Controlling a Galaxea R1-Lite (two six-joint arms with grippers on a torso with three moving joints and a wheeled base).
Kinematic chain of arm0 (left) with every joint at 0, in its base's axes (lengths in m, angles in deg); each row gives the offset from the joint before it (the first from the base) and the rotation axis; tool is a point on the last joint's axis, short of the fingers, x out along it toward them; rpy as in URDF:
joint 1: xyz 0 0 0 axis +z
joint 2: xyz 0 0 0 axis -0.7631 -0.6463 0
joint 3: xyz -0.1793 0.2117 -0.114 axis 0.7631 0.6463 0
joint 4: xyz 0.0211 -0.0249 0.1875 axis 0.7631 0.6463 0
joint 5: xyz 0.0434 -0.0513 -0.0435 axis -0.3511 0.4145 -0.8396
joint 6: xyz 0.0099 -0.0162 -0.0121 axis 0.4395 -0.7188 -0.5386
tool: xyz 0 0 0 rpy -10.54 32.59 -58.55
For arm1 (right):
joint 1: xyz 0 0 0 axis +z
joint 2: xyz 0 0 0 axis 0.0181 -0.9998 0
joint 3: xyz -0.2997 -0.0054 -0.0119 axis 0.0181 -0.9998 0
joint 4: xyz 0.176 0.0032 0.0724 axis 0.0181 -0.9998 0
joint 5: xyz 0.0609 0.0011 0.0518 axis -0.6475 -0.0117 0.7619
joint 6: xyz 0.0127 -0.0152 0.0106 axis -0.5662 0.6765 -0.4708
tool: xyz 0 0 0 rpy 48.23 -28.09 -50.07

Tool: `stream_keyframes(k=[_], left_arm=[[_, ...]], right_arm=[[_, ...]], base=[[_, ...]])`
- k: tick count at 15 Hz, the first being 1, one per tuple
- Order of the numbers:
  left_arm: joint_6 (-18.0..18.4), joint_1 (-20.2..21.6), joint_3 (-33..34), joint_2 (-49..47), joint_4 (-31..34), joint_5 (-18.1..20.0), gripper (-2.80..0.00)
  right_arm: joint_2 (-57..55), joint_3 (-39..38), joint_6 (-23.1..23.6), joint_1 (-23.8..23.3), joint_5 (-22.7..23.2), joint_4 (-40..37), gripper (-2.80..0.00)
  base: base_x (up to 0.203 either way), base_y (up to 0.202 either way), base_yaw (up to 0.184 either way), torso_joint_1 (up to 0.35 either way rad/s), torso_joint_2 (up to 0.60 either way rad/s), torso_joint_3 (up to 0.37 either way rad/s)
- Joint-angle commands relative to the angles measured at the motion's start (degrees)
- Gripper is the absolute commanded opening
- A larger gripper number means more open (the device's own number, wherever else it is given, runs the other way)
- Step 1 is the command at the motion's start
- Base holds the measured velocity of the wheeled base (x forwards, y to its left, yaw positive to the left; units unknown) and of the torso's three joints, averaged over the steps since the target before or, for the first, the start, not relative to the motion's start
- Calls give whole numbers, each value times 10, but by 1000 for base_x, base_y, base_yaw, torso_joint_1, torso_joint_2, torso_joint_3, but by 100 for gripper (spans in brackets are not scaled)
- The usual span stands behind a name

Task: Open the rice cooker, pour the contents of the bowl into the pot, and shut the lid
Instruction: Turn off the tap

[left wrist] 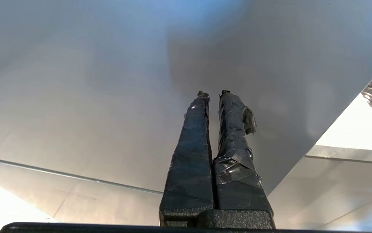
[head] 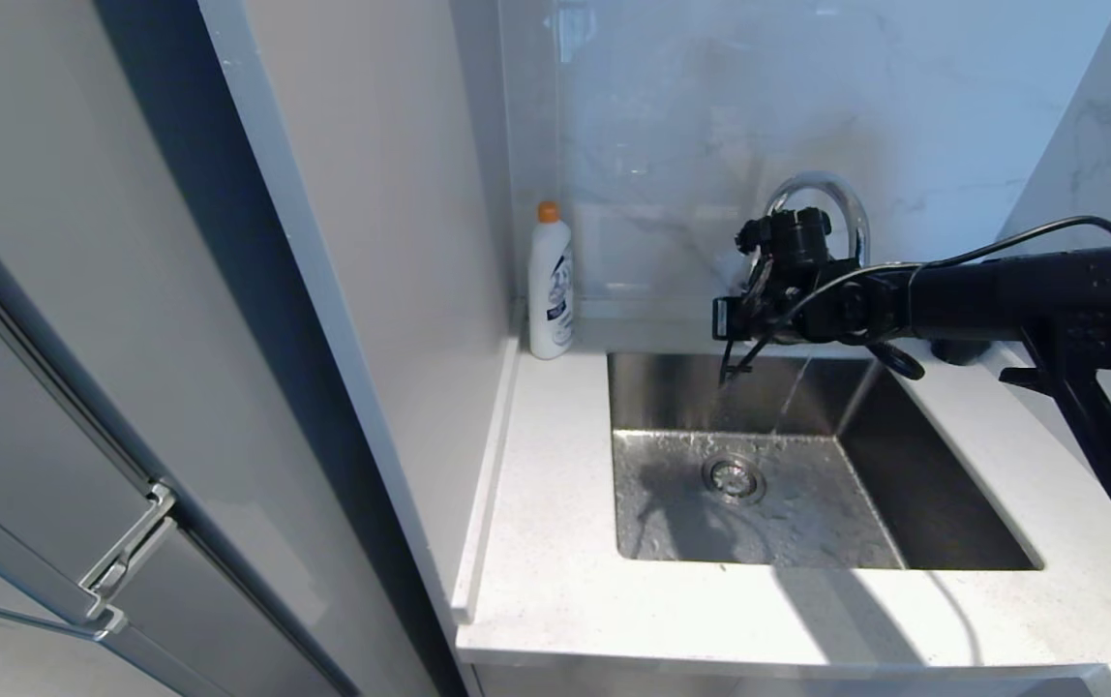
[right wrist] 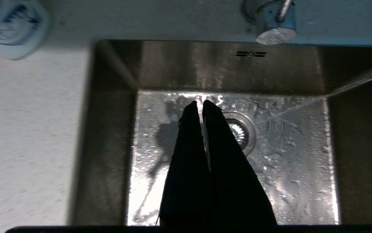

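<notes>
Steel sink point(head: 904, 465) under right pincer point(right wrist: 199, 103), jaws together, empty, water running from faucet point(head: 831, 198). Rice cooker, bowl, pot: none in view. Risk: arm dips into the stream and gets wet. Left pincer point(left wrist: 212, 94) together, parked by grey panel. White counter point(head: 555, 542), marble wall, detergent bottle point(head: 550, 286) far left.

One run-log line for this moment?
right claw: shut, empty, above wet steel sink | chrome faucet: running | rice cooker, bowl: unseen
</notes>
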Motion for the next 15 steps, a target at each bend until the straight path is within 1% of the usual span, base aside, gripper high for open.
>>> stream_keyframes(k=[1,2,5,7,9,11,13,15], left_arm=[[0,0,0,-1,0,0,-280],[0,0,0,-1,0,0,-280],[0,0,0,-1,0,0,-280],[0,0,0,-1,0,0,-280],[1,0,0,-1,0,0,-280],[0,0,0,-1,0,0,-280],[0,0,1,-1,0,0,-280],[1,0,0,-1,0,0,-280]], right_arm=[[-31,13,13,-10,-14,2,-280],[-40,21,15,-13,-19,1,-280],[-79,66,23,-26,-55,5,-280],[-84,67,33,-29,-58,32,-280],[-87,67,49,-36,-68,41,-280],[-93,67,70,-53,-72,74,-280],[-97,68,70,-57,-71,87,-280],[-113,68,72,-57,-74,139,-280]], base=[[0,0,0,0,0,0],[0,0,0,0,0,0],[0,0,0,0,0,0],[0,0,0,0,0,0],[0,0,0,0,0,0],[0,0,0,0,0,0],[0,0,0,0,0,0],[0,0,0,0,0,0]])
